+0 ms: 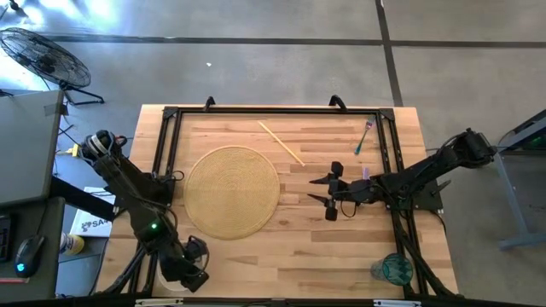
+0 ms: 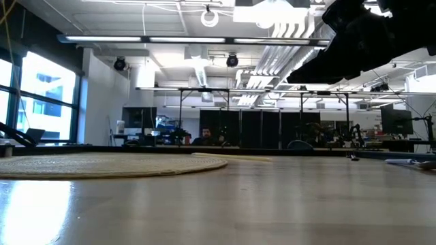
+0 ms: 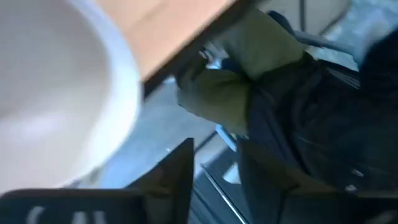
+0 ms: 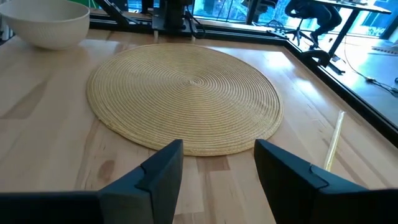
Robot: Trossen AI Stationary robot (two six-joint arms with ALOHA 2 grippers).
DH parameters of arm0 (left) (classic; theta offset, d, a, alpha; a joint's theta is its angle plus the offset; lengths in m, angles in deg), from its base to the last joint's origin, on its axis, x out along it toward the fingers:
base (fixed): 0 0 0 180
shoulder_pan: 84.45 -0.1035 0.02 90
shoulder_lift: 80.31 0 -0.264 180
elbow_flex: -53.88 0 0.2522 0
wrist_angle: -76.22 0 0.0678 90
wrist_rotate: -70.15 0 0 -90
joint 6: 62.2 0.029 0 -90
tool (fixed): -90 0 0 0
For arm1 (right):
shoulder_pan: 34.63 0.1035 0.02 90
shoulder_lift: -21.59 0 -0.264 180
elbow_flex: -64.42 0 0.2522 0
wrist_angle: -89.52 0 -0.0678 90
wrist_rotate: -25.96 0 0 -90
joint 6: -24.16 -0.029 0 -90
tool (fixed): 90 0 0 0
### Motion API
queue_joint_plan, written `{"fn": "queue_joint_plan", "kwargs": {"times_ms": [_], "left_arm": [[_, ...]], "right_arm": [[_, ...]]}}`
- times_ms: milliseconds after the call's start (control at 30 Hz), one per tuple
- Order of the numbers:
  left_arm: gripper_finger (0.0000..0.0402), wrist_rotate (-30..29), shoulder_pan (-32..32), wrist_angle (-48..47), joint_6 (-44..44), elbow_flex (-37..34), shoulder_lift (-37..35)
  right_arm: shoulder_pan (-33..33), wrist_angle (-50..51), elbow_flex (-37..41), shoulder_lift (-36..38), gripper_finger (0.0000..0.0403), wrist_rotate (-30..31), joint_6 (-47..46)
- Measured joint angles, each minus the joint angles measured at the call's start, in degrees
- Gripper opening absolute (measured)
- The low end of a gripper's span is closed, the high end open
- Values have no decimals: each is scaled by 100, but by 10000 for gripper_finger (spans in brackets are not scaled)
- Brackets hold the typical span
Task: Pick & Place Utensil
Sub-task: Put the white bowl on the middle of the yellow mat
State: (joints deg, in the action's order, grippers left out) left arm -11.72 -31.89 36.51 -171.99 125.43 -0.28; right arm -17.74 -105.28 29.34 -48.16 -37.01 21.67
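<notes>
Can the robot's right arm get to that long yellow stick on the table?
Probably yes. The right gripper hangs open over bare wood beside the round woven mat, and the yellow stick lies not far beyond it. Nothing sits between them, so the way looks free.

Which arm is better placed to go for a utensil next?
Right, likely. The right gripper hangs open over the table beside the woven mat, with the chopstick and the teal utensil on its side. The left gripper sits at the table's near-left corner by the white bowl.
</notes>
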Motion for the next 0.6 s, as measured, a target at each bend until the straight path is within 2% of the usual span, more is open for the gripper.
{"fn": "queue_joint_plan", "kwargs": {"times_ms": [133, 233, 433, 600], "left_arm": [[175, -80, -7, -486, 45, -8, 161], [192, -72, -7, -740, 21, -8, 278], [185, -238, -4, -664, -23, -10, 604], [169, 55, -9, -558, -186, -10, 957]], "right_arm": [[0, 4, 0, 0, 193, 4, 1], [0, 26, 2, 0, 193, 5, 45], [-2, 42, 2, 0, 193, 5, 119], [-2, 42, 2, 0, 193, 9, 121]]}}
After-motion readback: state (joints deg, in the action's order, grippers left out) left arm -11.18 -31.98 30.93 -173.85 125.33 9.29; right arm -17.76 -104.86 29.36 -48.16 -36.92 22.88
